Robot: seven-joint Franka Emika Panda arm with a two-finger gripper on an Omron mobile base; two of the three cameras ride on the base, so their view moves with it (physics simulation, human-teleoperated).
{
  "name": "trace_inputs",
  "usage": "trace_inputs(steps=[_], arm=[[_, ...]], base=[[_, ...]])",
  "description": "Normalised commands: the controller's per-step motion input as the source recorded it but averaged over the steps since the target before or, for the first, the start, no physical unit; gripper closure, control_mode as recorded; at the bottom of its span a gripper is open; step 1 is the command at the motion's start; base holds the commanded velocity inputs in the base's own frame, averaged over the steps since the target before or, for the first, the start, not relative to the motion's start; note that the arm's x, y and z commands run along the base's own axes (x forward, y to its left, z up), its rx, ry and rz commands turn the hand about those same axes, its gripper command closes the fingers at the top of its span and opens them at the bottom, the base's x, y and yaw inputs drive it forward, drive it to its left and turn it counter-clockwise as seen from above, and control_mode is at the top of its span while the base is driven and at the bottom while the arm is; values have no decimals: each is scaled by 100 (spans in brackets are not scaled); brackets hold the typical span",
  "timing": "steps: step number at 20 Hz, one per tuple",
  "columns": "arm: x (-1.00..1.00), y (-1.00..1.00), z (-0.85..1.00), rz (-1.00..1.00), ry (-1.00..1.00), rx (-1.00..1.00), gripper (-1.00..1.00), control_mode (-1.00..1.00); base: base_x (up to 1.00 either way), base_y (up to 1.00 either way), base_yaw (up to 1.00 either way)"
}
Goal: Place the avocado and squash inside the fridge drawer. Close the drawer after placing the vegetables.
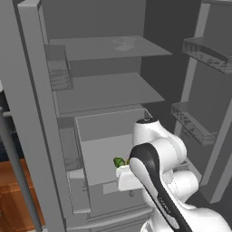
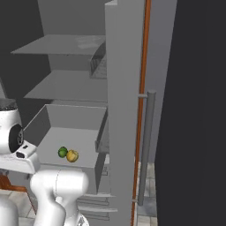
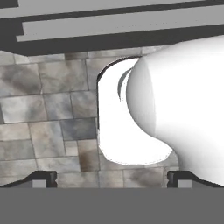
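The fridge drawer [image 2: 48,117] stands pulled out below the two flat shelves [image 2: 62,88], its long axis running out from the fridge toward me, top open. The avocado [image 2: 63,152] and squash [image 2: 72,156] lie on its floor near the front wall, touching, avocado to the left. Both are rounded; no clear long axis. My gripper [image 3: 112,177] faces a stone-tiled floor [image 3: 43,113], fingertips [image 3: 41,177] wide apart, holding nothing.
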Motion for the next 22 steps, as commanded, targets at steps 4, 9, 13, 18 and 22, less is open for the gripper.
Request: trace_inputs(steps=[4,9,13,18,22], arm=[[38,0,-64,0,0,0,-100,-100],[54,0,-64,0,-2,0,-100,-100],[49,0,-52,4,-10,0,-100,-100],[44,0,-46,5,-12,0,-100,-100],[50,0,-49,7,-11,4,-100,-100]], base=[[0,0,0],[0,0,0],[0,0,0],[0,0,0],[0,0,0]])
